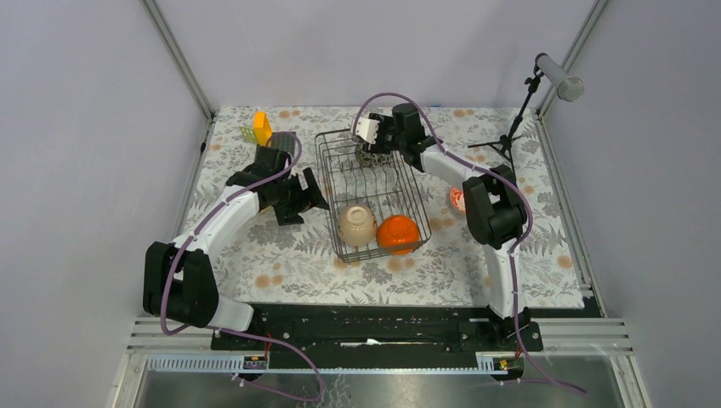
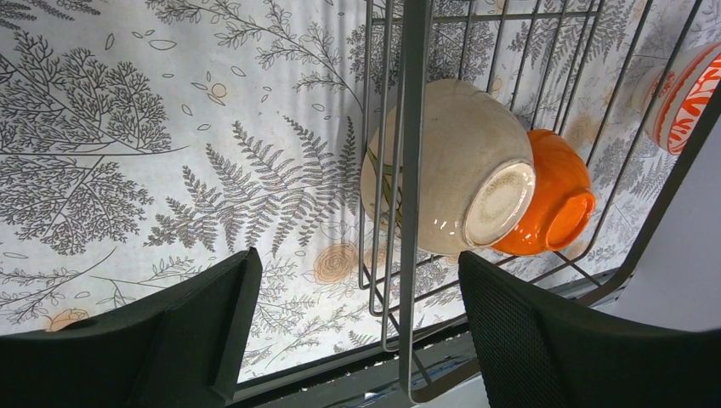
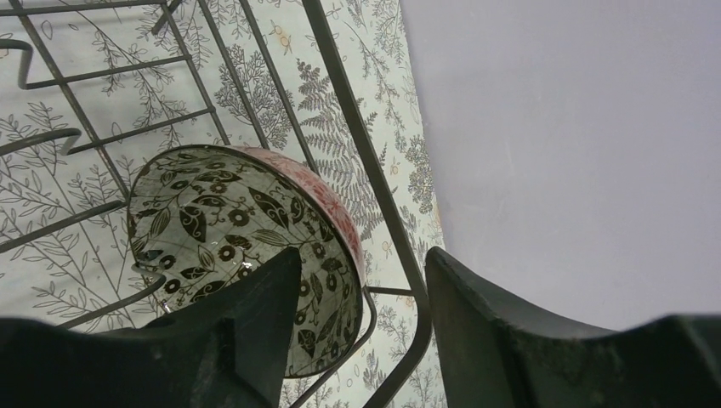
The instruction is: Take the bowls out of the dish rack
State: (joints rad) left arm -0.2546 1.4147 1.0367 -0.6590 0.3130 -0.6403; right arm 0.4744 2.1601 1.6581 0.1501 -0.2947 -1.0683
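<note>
Hiding from view: the patterned bowl [image 3: 229, 229] at the far end of the dish rack [image 1: 378, 187] is largely covered by the right wrist in the top view. Its leaf-printed inside is seen best from the right wrist.
Cut off: a red-and-white bowl [image 1: 457, 199] on the tabletop [image 1: 255, 246], right of the rack, is half hidden behind the right arm [image 1: 489, 212]. It is clipped by the frame edge in the left wrist view.
Hard to make out: a yellow thing [image 1: 261, 128] near the far left corner, too small to be named.
Right fingers [image 3: 246, 340]: spread, set astride the patterned bowl's rim and the rack's end wire. Whether the bowl is touched cannot be told.
Left fingers [image 2: 170, 340]: spread wide, nothing held, just beside the rack's left side.
Bowls in the rack: the beige bowl [image 1: 357, 225] and orange bowl [image 1: 398, 234] lie tilted and touching at the near end.
In the way: the rack's side wires run between the left fingers and the beige bowl.
Open room: bare tabletop is seen left of the rack and in front of it. A microphone stand [image 1: 514, 127] is placed at the far right, and walls close in on both sides.
</note>
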